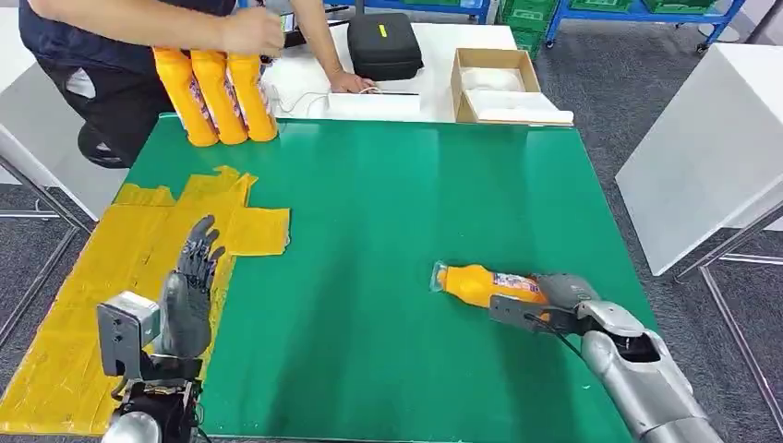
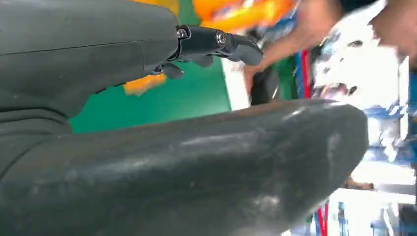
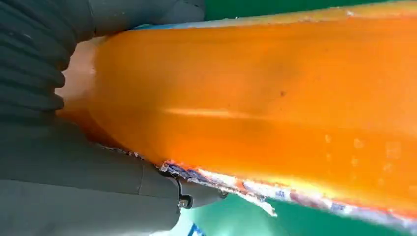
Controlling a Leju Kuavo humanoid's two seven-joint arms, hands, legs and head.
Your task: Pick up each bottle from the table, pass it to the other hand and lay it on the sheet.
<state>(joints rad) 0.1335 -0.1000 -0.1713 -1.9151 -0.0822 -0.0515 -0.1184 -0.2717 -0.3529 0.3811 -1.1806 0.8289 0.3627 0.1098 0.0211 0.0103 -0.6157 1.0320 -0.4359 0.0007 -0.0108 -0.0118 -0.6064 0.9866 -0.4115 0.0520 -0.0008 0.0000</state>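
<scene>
- The bottle lies on its side on the green worktop, well to the right of the yellow sheet, its capped end pointing back toward the sheet.
- The right hand is wrapped around the bottle's base end; in the right wrist view the orange body sits tight against the palm, with the thumb curled under it. I judge this a firm grip taken low on the body so that the neck end stays free for the other hand to take.
- The bottle is bright orange plastic with a printed label, torn and ragged at its edge.
- The left hand stands upright over the sheet's inner edge, empty, fingers apart and raised, likely waiting to receive the bottle close to where it must be laid.
- Three more orange bottles stand upright, touching one another, at the worktop's far edge beyond the sheet; a person's hand rests on their tops, probably steadying or setting them there.
</scene>
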